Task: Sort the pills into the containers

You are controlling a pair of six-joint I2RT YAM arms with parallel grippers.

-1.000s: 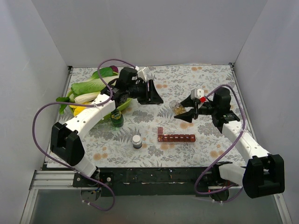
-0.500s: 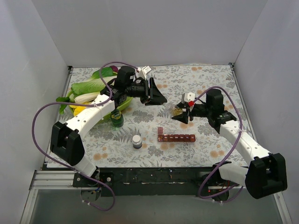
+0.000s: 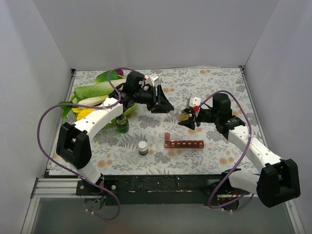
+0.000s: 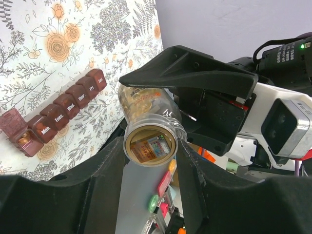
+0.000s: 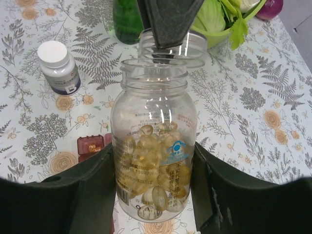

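My right gripper (image 5: 153, 180) is shut on a clear bottle (image 5: 153, 146) half full of yellow pills (image 5: 146, 161), held off the table. My left gripper (image 4: 151, 146) is shut on the bottle's clear cap (image 4: 151, 141), which sits right at the bottle's mouth. In the top view the two grippers, left (image 3: 163, 105) and right (image 3: 187, 119), meet above the table's middle. The containers (image 3: 184, 143) lie in front of them. They are a dark red strip whose left end lid stands open (image 5: 90, 146) with yellow pills inside.
A small grey bottle with a white cap (image 3: 143, 147) stands left of the strip. A green bottle (image 3: 122, 125) stands further left. Leafy vegetables in a green bowl (image 3: 95, 95) fill the back left corner. White walls close in the table.
My right gripper has carried the bottle down and a little left toward the left gripper. The left gripper has shifted slightly right, so cap and bottle mouth now meet.
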